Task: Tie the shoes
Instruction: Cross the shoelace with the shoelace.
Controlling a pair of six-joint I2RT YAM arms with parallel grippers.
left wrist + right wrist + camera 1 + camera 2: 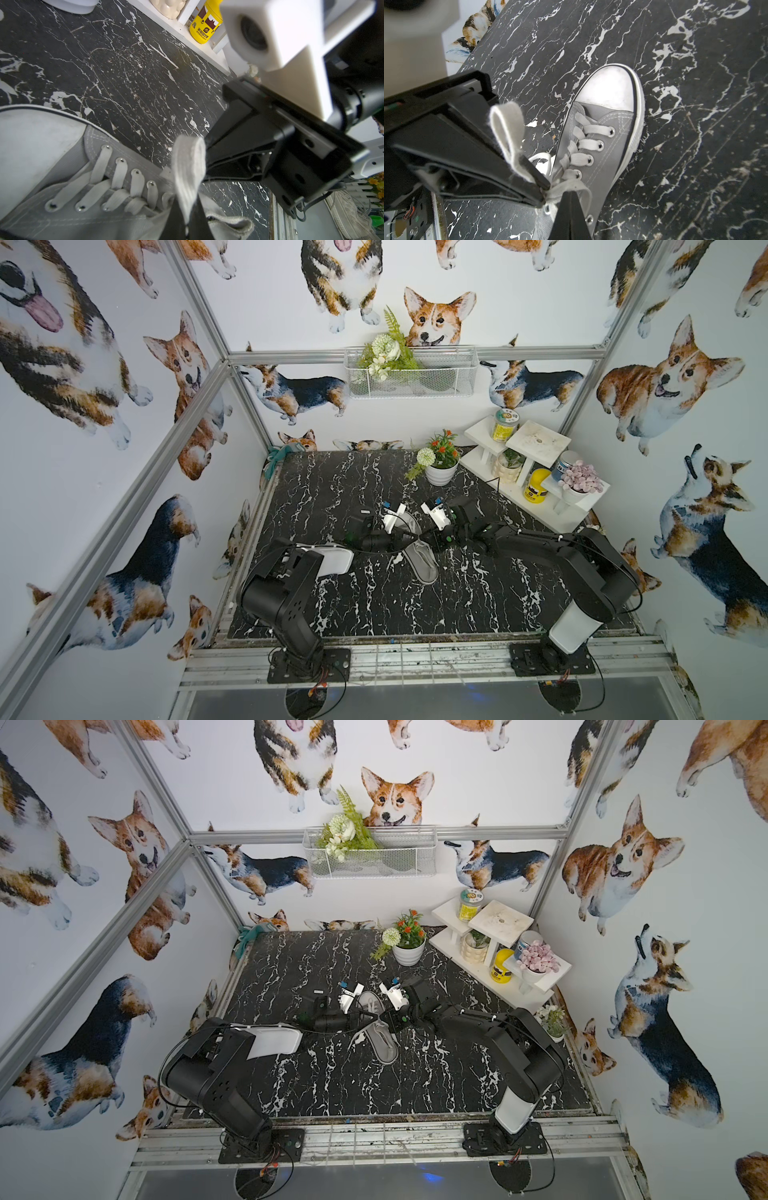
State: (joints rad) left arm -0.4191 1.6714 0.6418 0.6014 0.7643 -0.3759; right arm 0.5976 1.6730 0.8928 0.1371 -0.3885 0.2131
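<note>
Left claw [187, 222], right claw [571, 209]: both pinching white laces [189, 164] above grey sneaker [608, 133]; wrist views showing them looped, both top views hiding them behind arms.

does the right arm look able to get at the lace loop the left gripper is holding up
Probably yes: the lace loop stands clear above the left gripper, with the right gripper close beside it and nothing between. But its shut jaws must open first.

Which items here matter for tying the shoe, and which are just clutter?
Job: sneaker; white laces; left gripper and right gripper, both shut on lace.
Clutter: flower pot; white shelf; yellow bottle; wire basket.
</note>
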